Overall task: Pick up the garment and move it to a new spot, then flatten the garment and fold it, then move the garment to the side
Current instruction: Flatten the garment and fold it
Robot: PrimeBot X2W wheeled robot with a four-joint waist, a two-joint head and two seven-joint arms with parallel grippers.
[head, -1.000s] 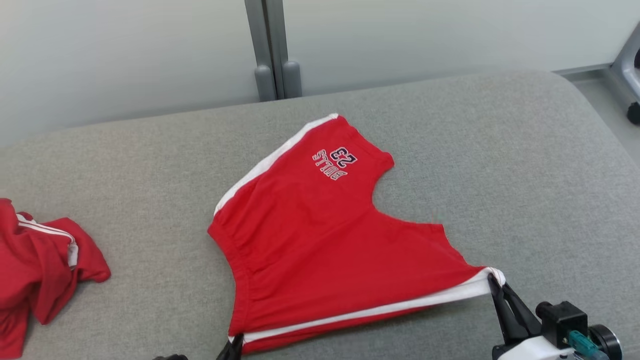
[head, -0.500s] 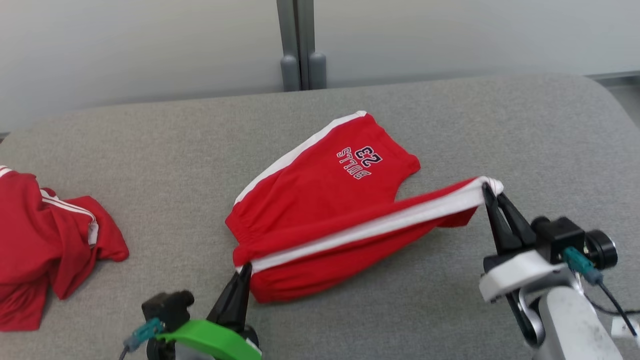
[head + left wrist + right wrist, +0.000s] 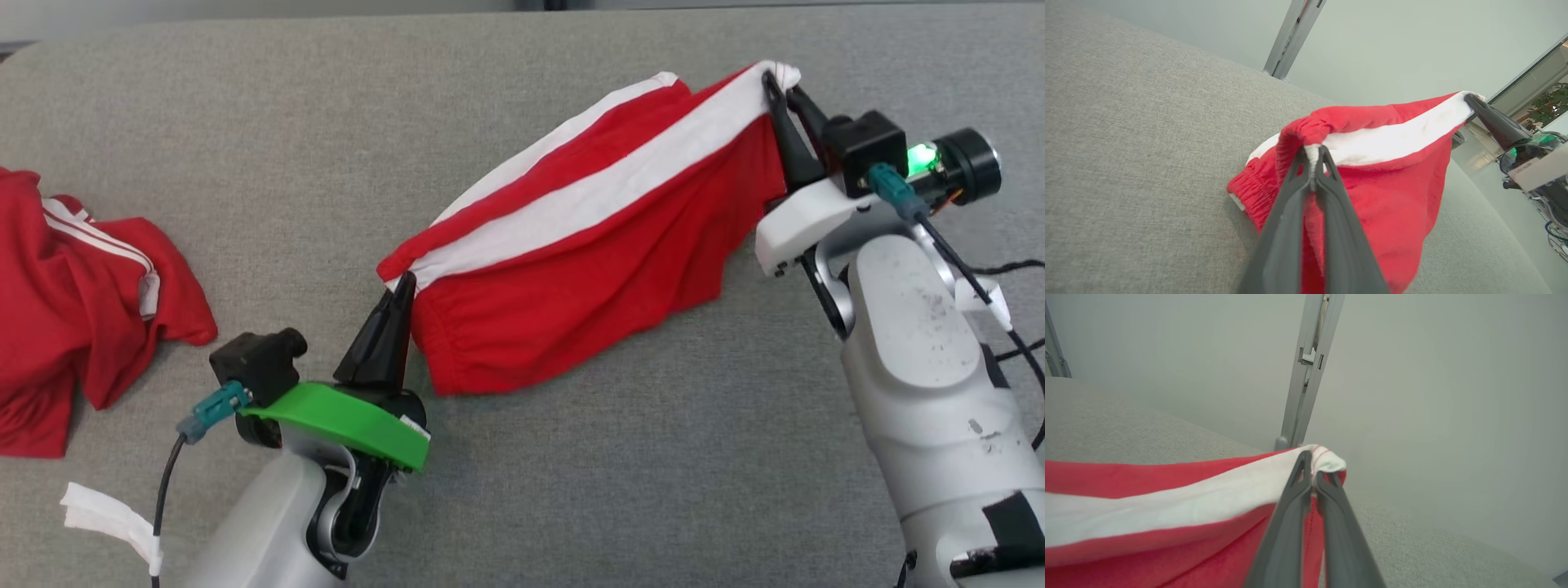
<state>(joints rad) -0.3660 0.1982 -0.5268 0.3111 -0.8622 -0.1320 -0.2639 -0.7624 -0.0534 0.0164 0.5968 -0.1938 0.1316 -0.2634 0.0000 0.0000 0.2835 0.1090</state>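
Note:
The garment is a pair of red shorts [image 3: 588, 245] with a white side stripe, folded over itself on the grey cushioned surface [image 3: 571, 474]. My left gripper [image 3: 402, 282] is shut on the waistband corner at the stripe's lower left end, also seen up close in the left wrist view as the left gripper [image 3: 1314, 152] pinching white cloth. My right gripper [image 3: 774, 77] is shut on the leg hem corner at the stripe's upper right end; the right wrist view shows the right gripper [image 3: 1312, 459] clamped on the shorts [image 3: 1167, 522]. The near half hangs between both grippers, lifted over the far half.
A second red garment [image 3: 73, 286] with thin white stripes lies crumpled at the left edge. White tape is stuck to my left arm's cable near the lower left. A pale wall with a grey post [image 3: 1310, 367] stands behind the surface.
Both grippers have carried the striped near edge up and away over the far half, covering the printed number. The head camera has tilted down and the wall has nearly left its view.

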